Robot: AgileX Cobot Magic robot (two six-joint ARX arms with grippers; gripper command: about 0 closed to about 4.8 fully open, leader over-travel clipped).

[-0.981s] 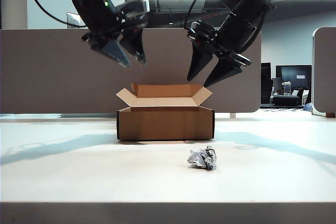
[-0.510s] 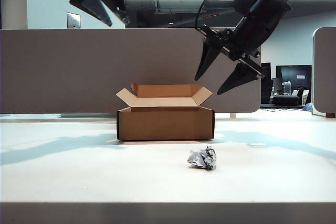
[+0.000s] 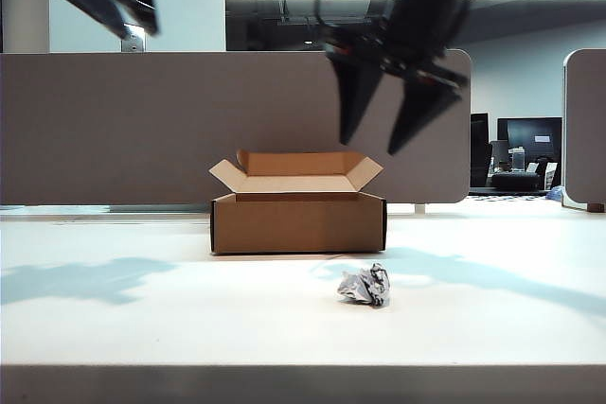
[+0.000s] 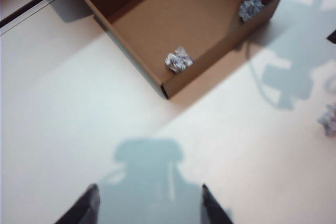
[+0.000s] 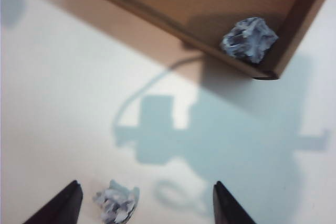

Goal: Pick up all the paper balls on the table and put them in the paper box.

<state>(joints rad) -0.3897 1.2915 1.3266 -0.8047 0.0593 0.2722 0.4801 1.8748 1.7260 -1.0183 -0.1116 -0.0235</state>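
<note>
The brown paper box stands open in the middle of the white table. Two paper balls lie inside it, one by its near wall and one in a corner, the corner one also showing in the right wrist view. A third paper ball lies on the table in front of the box. My right gripper hangs open high above the box's right end, pointing down, and that ball shows far below, near one fingertip. My left gripper is open and empty, high at the far left.
A grey-brown partition panel runs behind the table. The box's flaps stand out to both sides. The arms' shadows fall on the tabletop. The table's grey front edge is close to the camera.
My left gripper has risen and swung away to the upper left. My right gripper has spread its jaws wider, turned to point down and shifted left above the box's right end.
</note>
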